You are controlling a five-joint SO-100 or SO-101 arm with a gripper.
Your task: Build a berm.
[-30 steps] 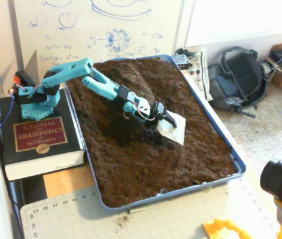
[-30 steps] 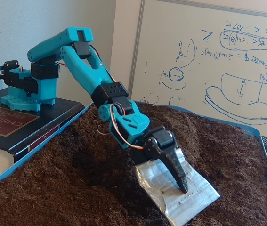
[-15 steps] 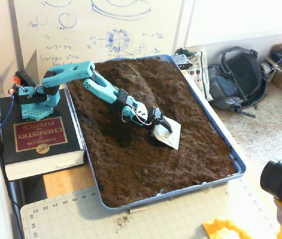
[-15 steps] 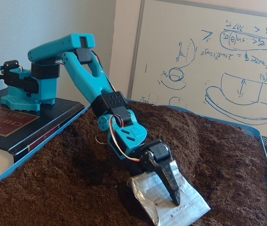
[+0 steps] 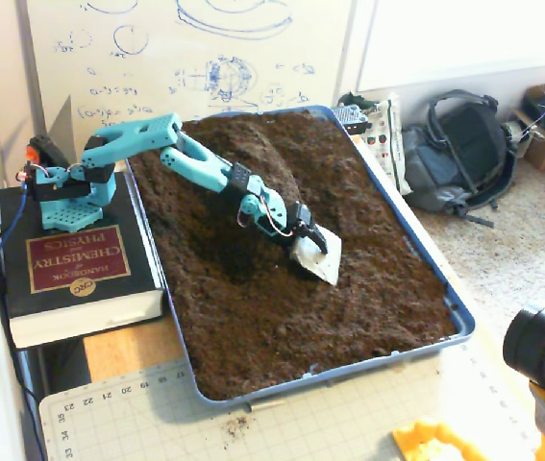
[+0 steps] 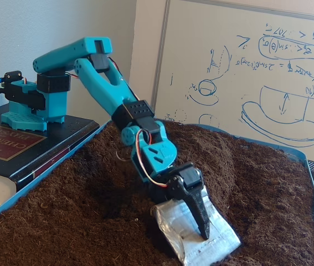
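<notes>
Pulled back toward frame centre, the gripper (image 6: 204,230) stayed clamped on its silver blade (image 6: 201,238); the berm (image 5: 272,144), loose and crumbly, wanted pushing from its base.

Soil (image 5: 282,307) is loose, matt, crumbly; scoop blade (image 6: 198,238) is crinkled silvery foil-like sheet; arm (image 6: 107,88) is smooth teal plastic.

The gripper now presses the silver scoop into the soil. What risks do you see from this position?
1. The gripper holds the silver scoop with its blade low in the soil; a hard drag may twist the scoop out of the grip.
2. The ridge lies behind the arm, so a wide sweep might flatten it.
3. Soil lies near the blue tray's rim; a push toward it may spill soil.
</notes>
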